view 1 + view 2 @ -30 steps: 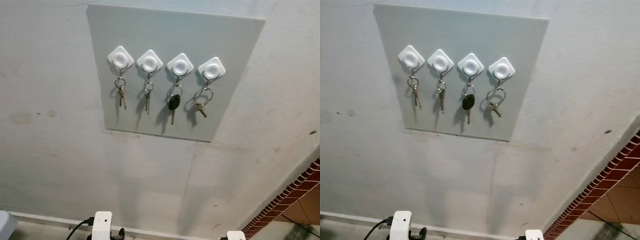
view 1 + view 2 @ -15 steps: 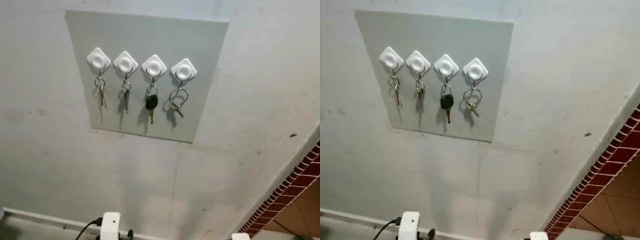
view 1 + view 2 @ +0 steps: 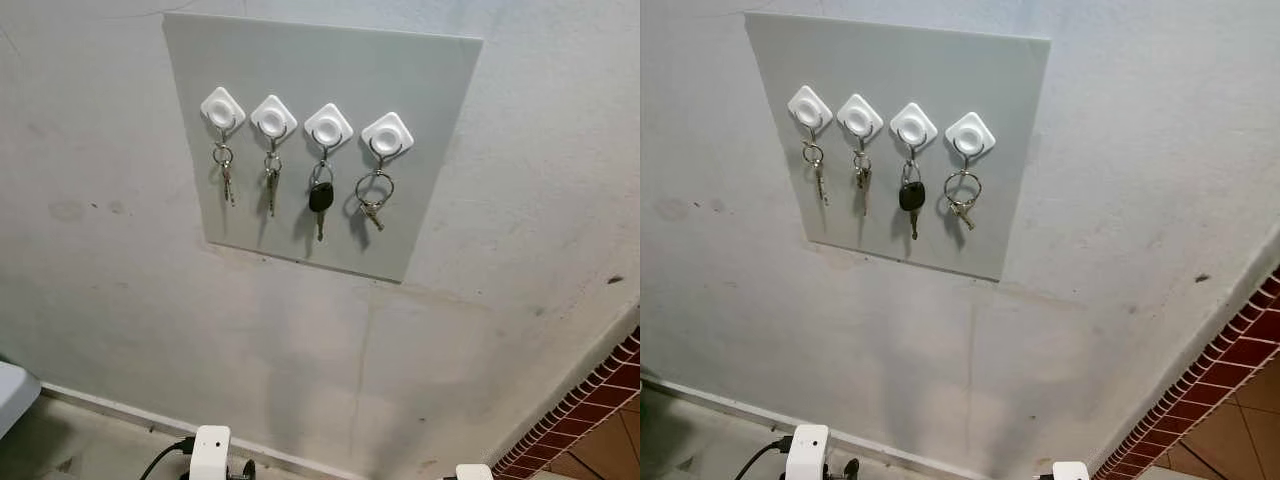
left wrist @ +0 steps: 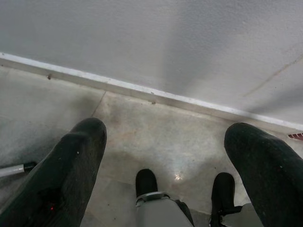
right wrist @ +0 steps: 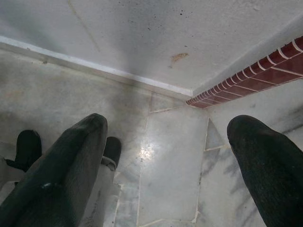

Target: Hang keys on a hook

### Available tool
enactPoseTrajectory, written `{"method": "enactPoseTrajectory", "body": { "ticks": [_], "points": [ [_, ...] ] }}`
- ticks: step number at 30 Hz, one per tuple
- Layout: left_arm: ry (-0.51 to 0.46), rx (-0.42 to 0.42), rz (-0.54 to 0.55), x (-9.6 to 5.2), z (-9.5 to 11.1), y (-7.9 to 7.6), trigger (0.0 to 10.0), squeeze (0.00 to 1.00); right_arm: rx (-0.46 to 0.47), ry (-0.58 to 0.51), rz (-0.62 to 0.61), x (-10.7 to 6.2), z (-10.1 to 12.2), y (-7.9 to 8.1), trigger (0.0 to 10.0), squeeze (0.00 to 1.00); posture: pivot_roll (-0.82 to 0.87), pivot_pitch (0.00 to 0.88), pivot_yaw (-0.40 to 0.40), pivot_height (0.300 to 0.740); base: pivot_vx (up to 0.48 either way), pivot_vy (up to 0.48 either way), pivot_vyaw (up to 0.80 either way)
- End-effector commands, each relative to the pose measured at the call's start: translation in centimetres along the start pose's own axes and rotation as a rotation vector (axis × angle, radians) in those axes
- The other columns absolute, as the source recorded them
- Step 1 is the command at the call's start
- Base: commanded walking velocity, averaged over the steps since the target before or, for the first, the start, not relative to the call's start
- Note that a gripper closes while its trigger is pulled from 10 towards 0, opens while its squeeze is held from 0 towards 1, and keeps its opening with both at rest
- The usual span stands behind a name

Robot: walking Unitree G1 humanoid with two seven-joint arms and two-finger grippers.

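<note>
A grey panel (image 3: 430, 120) on the wall carries a row of white diamond-shaped hooks, the leftmost hook (image 3: 222, 108) and rightmost hook (image 3: 387, 133) among them. Each hook holds keys: small keys (image 3: 225, 175) on the leftmost, another small set (image 3: 271, 180) beside it, a black-headed key (image 3: 320, 197), and a large ring with a key (image 3: 373, 198) on the rightmost. My left gripper (image 4: 165, 142) hangs low over the floor, open with nothing between its fingers. My right gripper (image 5: 168, 127) also hangs low and open, holding nothing.
A white baseboard (image 3: 120, 408) runs along the foot of the wall. A red brick-pattern edge (image 3: 605, 385) rises at the lower right. A pale object (image 3: 12, 390) sits at the lower left. My feet (image 4: 147, 182) stand on the tiled floor.
The whole picture has shifted as the camera moved; the panel now sits a little further right in view. The keys stay on their hooks and both arms still hang down.
</note>
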State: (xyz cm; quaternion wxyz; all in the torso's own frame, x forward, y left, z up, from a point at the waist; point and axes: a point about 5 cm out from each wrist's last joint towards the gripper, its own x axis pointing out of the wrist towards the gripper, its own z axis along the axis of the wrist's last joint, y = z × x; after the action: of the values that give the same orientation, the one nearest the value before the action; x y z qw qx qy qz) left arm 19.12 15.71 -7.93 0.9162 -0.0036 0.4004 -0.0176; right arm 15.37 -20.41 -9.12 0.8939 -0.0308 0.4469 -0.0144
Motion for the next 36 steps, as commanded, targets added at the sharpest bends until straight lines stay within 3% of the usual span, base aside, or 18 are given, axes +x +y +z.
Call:
{"method": "enactPoseTrajectory", "body": {
  "ticks": [1,36],
  "points": [
    [0.006,0.003,-0.001,0.02,0.02,0.09,10.0,0.0,0.009,-0.01,-0.003,0.03,0.23,-0.16,10.0,0.0,0.0,0.0,-0.038,0.74,0.0,-0.289,0.0],
    [0.008,0.002,-0.001,0.03,0.02,0.08,10.0,0.0,0.015,-0.011,-0.006,0.0,0.16,-0.21,10.0,0.0,0.0,0.0,-0.037,0.74,0.0,-0.303,0.0]
  ]
}}
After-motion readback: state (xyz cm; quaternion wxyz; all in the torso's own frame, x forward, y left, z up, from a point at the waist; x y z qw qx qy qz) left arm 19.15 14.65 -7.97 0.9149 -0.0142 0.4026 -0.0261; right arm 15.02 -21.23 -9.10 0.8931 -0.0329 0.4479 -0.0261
